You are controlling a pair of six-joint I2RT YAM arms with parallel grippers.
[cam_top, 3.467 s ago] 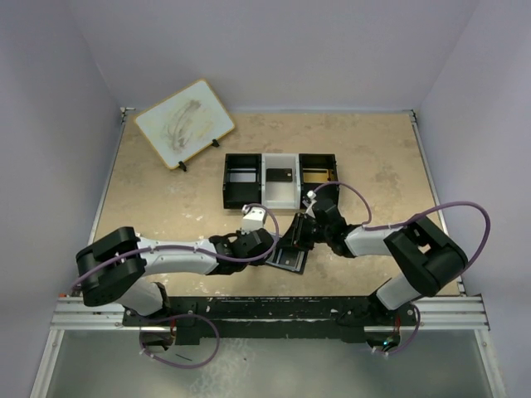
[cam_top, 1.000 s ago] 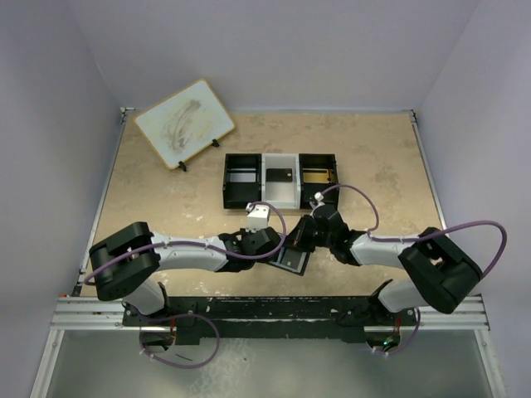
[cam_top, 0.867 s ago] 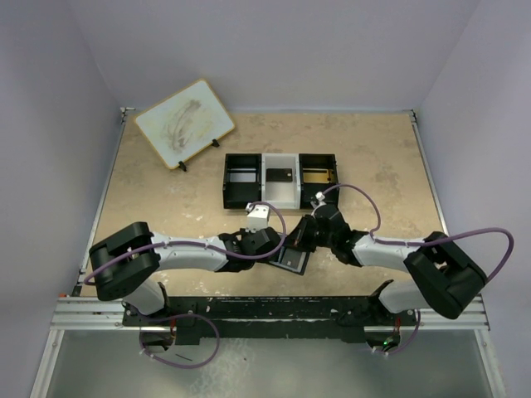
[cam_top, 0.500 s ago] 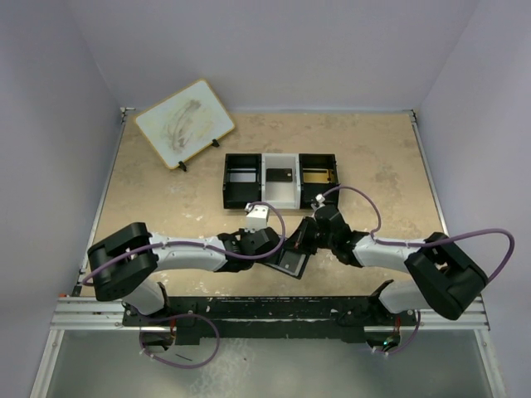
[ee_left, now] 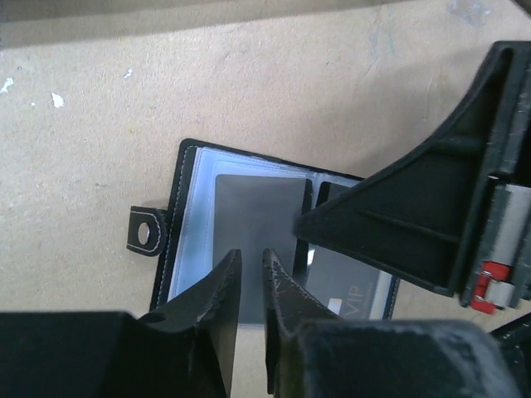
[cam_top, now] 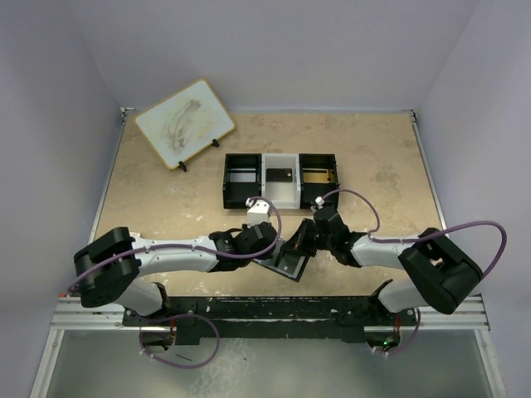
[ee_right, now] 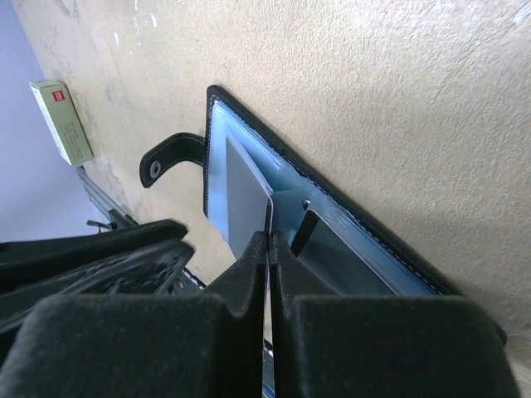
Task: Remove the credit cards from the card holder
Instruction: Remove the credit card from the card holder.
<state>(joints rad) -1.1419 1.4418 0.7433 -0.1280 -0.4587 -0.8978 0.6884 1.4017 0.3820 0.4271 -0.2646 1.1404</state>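
The black card holder (cam_top: 288,260) lies open on the table between my two grippers, its pale blue inside up (ee_left: 192,240) (ee_right: 217,178), snap tab to one side (ee_left: 143,232). My right gripper (ee_right: 268,236) (cam_top: 304,242) is shut on the edge of a grey credit card (ee_right: 245,195) (ee_left: 257,207) and tilts it up out of its pocket. A second dark credit card marked VIP (ee_left: 353,290) (ee_right: 353,265) sits in the other half. My left gripper (ee_left: 250,254) (cam_top: 267,251) hovers over the grey card, jaws a narrow gap apart, holding nothing.
A black-and-white three-compartment tray (cam_top: 242,192) stands behind the wallet, with a dark card (cam_top: 279,175) in its middle part. A small white-and-red box (cam_top: 258,207) (ee_right: 62,120) is far off near the wall. A whiteboard on a stand (cam_top: 183,123) is at the back left.
The left arm has shifted, its elbow lower and further left, its wrist a little forward. The right gripper stays at the wallet, which has turned slightly.
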